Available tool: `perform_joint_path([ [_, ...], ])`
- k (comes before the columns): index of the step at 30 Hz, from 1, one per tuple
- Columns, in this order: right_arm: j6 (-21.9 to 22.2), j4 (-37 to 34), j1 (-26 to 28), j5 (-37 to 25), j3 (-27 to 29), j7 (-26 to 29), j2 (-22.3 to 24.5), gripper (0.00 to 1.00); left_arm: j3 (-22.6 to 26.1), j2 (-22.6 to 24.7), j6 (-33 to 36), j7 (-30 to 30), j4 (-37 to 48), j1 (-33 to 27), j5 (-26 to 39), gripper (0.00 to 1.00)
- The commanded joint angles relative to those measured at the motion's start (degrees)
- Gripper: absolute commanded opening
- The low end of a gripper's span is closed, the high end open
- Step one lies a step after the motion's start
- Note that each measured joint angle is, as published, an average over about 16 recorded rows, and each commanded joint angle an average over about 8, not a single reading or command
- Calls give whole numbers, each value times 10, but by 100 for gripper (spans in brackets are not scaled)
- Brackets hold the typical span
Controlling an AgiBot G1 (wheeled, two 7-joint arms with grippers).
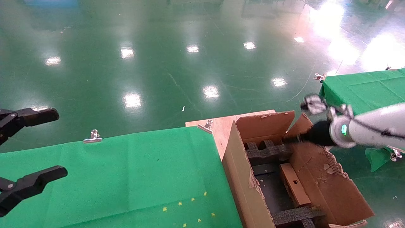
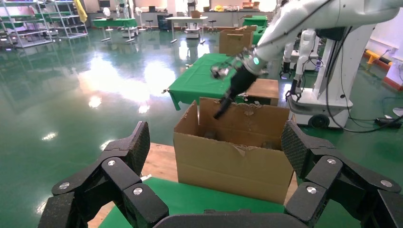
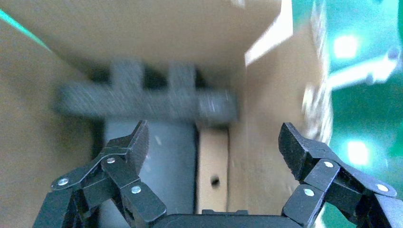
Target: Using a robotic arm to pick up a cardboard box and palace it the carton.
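Observation:
The large torn-flap carton (image 1: 243, 177) stands at the right end of the green table, with black foam inserts (image 1: 269, 152) inside. The small cardboard box (image 1: 294, 185), round hole up, lies inside against the carton's right wall. It also shows in the right wrist view (image 3: 212, 175). My right gripper (image 1: 292, 138) on the white arm with the green ring (image 1: 343, 129) hovers over the carton's far right corner, open and empty, above the box (image 3: 215, 142). My left gripper (image 1: 60, 143) is open and empty at the far left, aimed at the carton (image 2: 233, 156).
The green cloth table (image 1: 126, 177) is held by metal clips (image 1: 92, 136). A wooden board (image 1: 221, 125) lies under the carton. A second green table (image 1: 364, 88) stands at the right behind the arm. Shiny green floor lies beyond.

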Motion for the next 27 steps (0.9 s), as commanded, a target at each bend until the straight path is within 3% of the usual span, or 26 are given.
perform_joint_path([
  [1,-5,14,21,3,10,-3,3,100,0,0,0,0,0,0,0,100],
  [13,-42,65,88,57,47,-17,12,100,0,0,0,0,0,0,0,100],
  [22,-39,59,78,53,46,-20,10,100,0,0,0,0,0,0,0,100],
  [27,-54,60,58,81,72,-60,7,100,0,0,0,0,0,0,0,100],
])
